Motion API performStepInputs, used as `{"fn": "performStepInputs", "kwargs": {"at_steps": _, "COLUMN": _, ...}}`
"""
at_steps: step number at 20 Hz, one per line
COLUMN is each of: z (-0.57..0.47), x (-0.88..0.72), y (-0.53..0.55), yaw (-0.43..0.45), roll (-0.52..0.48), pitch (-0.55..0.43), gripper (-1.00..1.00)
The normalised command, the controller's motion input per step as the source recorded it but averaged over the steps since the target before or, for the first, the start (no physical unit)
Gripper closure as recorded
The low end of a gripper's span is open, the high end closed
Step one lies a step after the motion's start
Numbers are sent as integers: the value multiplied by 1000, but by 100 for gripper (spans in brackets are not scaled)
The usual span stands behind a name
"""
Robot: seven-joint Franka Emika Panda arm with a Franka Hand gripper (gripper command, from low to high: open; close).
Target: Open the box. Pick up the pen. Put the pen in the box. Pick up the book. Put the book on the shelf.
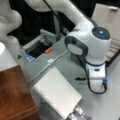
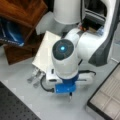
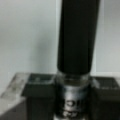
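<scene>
In the wrist view my gripper point(image 3: 72, 87) is shut on the pen point(image 3: 76, 37). Its black barrel and silver middle stand between the two dark fingers point(image 3: 37, 86), over the grey table. In a front view the gripper point(image 2: 70, 96) hangs under the blue wrist part, left of the box point(image 2: 107, 97), which lies open with its beige compartments showing. The white spiral-bound book point(image 2: 46, 47) point(image 1: 56, 92) lies on the table beside the reddish-brown wooden shelf point(image 2: 22, 10) point(image 1: 12, 95). In a front view the arm hides the gripper.
A silver metal stand point(image 2: 35, 75) sticks out from under the book. A black open tray point(image 1: 37, 48) with an orange item point(image 1: 48, 50) sits at the back. A white cable point(image 1: 50, 62) crosses the table. A black perforated mat point(image 2: 12, 105) lies at the bottom left.
</scene>
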Motion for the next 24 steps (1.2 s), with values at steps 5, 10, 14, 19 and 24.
{"fn": "performStepInputs", "kwargs": {"at_steps": 5, "z": 383, "x": -61, "y": 247, "yaw": -300, "roll": -55, "pitch": 121, "gripper": 100}}
{"fn": "performStepInputs", "kwargs": {"at_steps": 10, "z": 356, "x": -44, "y": 225, "yaw": -448, "roll": 8, "pitch": 93, "gripper": 100}}
{"fn": "performStepInputs", "kwargs": {"at_steps": 14, "z": 275, "x": -26, "y": 140, "yaw": -422, "roll": 94, "pitch": 117, "gripper": 100}}
{"fn": "performStepInputs", "kwargs": {"at_steps": 19, "z": 237, "x": 39, "y": 144, "yaw": -428, "roll": 122, "pitch": 149, "gripper": 100}}
{"fn": "performStepInputs", "kwargs": {"at_steps": 24, "z": 164, "x": 80, "y": 231, "yaw": -414, "roll": 72, "pitch": 131, "gripper": 100}}
